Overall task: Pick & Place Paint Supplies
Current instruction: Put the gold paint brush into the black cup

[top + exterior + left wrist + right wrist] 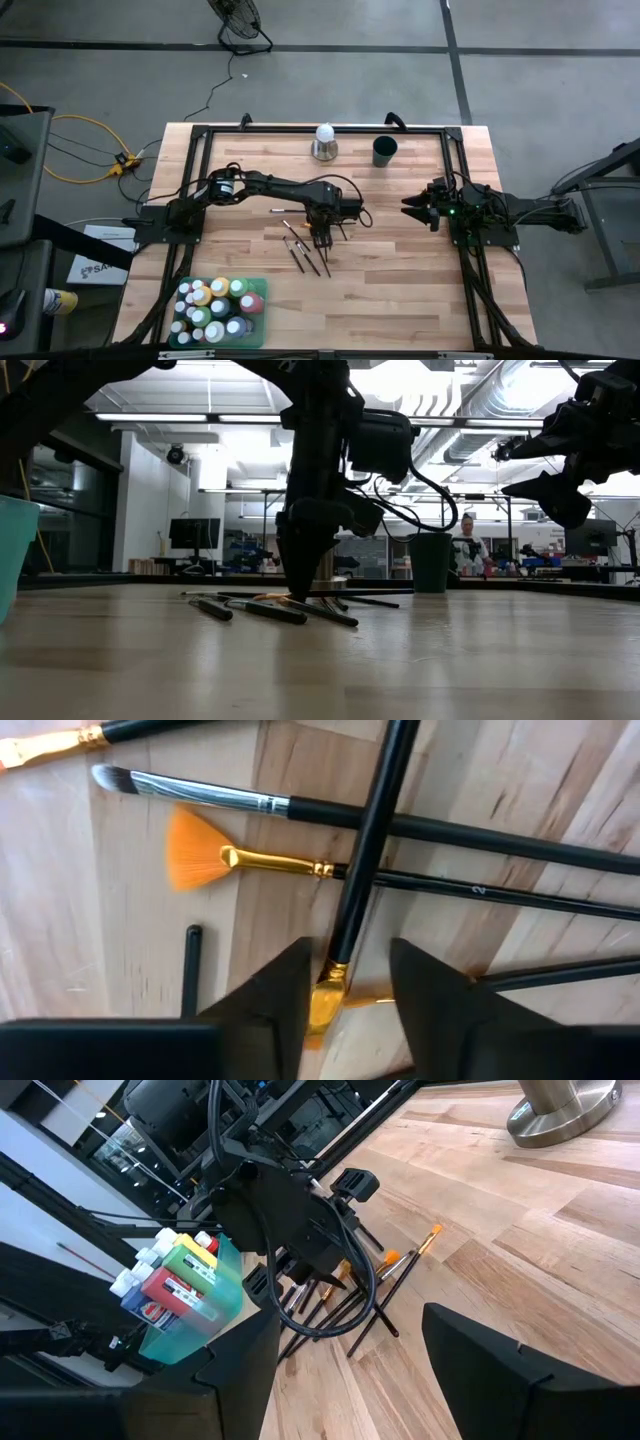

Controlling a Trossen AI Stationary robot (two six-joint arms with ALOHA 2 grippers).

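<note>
Several thin black-handled brushes (303,247) lie crossed on the wooden table near its middle. My left gripper (320,237) points straight down over them and is open, fingertips low at the tabletop (300,588). In the left wrist view its two fingers (290,1005) stand on either side of one brush's gold ferrule (328,995), and that brush's black handle (375,830) lies over two others, one an orange fan brush (200,850). Paint bottles (215,305) stand in a green bin (262,286) at the near left. My right gripper (413,210) waits open at the table's right. My left gripper comes from above, pointing down, with one finger on each side of the gold ferrule (328,995) and across the brush. A gap still shows on one side of the ferrule. Whether the other finger touches it, I cannot tell. The brush rests across the other brushes.
A white ball on a metal base (325,143) and a dark green cup (384,150) stand at the far edge. A black frame (300,129) runs around the table. Bare wood lies between the brushes and my right arm.
</note>
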